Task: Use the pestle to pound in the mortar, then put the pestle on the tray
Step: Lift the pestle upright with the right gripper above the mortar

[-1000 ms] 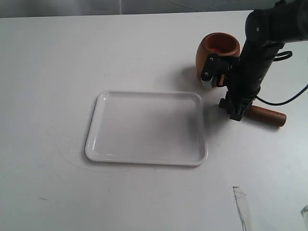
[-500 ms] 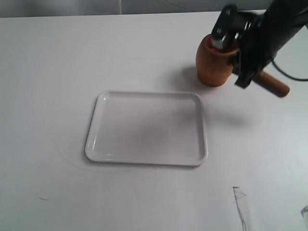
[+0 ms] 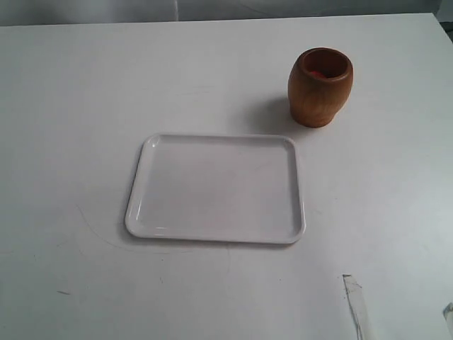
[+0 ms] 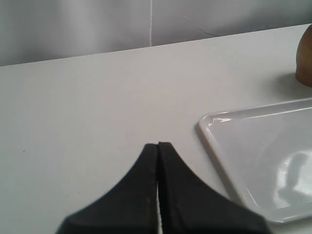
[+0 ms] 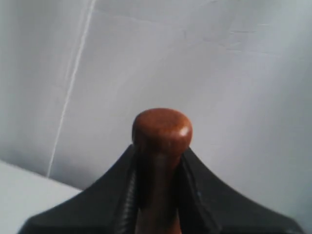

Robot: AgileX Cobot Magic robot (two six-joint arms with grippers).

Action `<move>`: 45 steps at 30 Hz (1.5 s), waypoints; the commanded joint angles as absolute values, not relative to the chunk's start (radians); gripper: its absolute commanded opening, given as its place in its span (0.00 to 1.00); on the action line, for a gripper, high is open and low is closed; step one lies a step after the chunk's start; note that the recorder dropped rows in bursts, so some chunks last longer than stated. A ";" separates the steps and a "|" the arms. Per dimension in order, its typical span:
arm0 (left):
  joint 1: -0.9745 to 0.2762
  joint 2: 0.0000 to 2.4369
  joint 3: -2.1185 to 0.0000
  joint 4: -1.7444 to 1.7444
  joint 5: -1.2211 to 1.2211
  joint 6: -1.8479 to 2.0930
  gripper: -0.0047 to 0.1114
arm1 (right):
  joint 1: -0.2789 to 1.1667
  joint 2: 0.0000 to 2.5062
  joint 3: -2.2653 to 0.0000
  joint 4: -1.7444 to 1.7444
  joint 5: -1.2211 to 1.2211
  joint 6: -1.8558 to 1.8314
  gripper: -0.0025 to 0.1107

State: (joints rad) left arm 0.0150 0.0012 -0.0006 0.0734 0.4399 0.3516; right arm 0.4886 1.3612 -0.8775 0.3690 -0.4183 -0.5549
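Observation:
The brown wooden mortar (image 3: 320,87) stands upright at the back right of the table, its reddish inside showing; its edge (image 4: 305,61) also shows in the left wrist view. The white tray (image 3: 216,188) lies in the middle with nothing on it, and its corner (image 4: 263,151) is well away from my left gripper (image 4: 158,145), which is shut on nothing above the table. My right gripper (image 5: 158,161) is shut on the pestle (image 5: 161,129), whose knobbed end sticks out past the fingers toward a grey wall. Neither arm nor the pestle shows in the exterior view.
A strip of clear tape (image 3: 356,304) lies on the white table near the front right. A grey backdrop rises behind the table's far edge (image 4: 151,45).
The right arm has lifted the pestle off the table beside the mortar, swung up past the mortar and gone out of the exterior view. Mortar and tray have not moved.

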 commanded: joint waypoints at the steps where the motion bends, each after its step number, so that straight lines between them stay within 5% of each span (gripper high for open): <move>1: 0.007 0.000 0.000 0.066 0.437 0.343 0.04 | 0.476 1.484 -0.633 0.127 -1.044 -0.067 0.02; 13: 0.007 0.000 0.000 0.066 0.437 0.343 0.04 | 0.474 1.969 -0.619 0.096 -1.221 0.023 0.02; 22: 0.007 0.000 0.000 0.066 0.437 0.343 0.04 | 0.474 1.626 -0.636 0.096 -1.221 -0.093 0.02; 27: 0.007 0.000 0.000 0.066 0.437 0.343 0.04 | 0.474 1.490 -0.727 0.042 -0.926 -0.129 0.02; 45: 0.007 0.000 0.000 0.066 0.437 0.343 0.04 | 0.474 1.948 -0.672 0.096 -1.005 -0.073 0.02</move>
